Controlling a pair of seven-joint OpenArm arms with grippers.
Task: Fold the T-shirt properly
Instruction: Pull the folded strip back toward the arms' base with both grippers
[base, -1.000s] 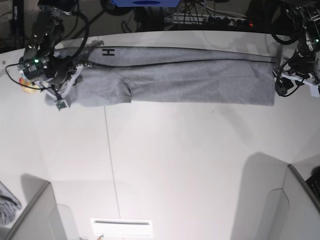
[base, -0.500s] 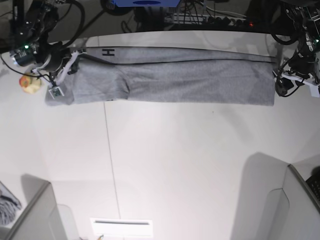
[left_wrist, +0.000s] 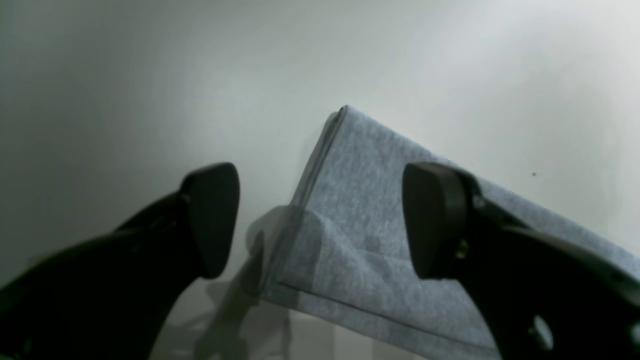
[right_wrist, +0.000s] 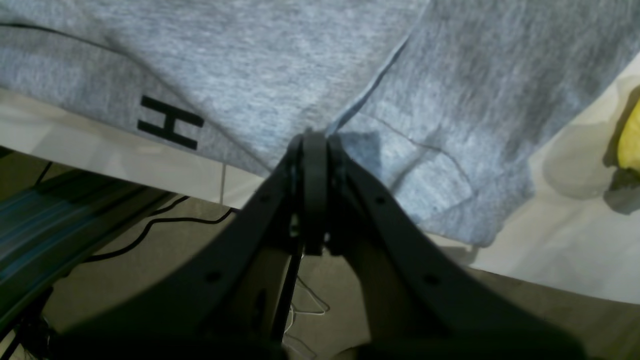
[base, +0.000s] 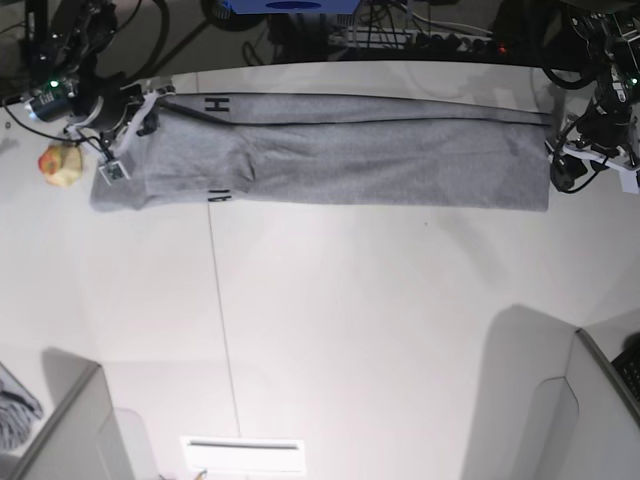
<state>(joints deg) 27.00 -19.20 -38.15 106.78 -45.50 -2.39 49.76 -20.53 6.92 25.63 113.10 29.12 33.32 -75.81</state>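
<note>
Right hand (right_wrist: 314, 145): jaws pressed fully together at the T-shirt's (base: 340, 160) 9 o'clock end, seemingly pinching a seam fold, though a real hold cannot be confirmed; left hand (left_wrist: 320, 220): jaws spread wide, holding nothing, hovering over the corner at 3 o'clock. T-shirt: heather-grey cotton, folded into a long band across the 12 o'clock edge of the white surface (base: 350, 320), a black "H" (right_wrist: 170, 122) showing near its 9 o'clock end. Handling, by judgement: light, limp, not fragile, inclined to sag and slide, so best taken at hemmed corners or doubled edges.
</note>
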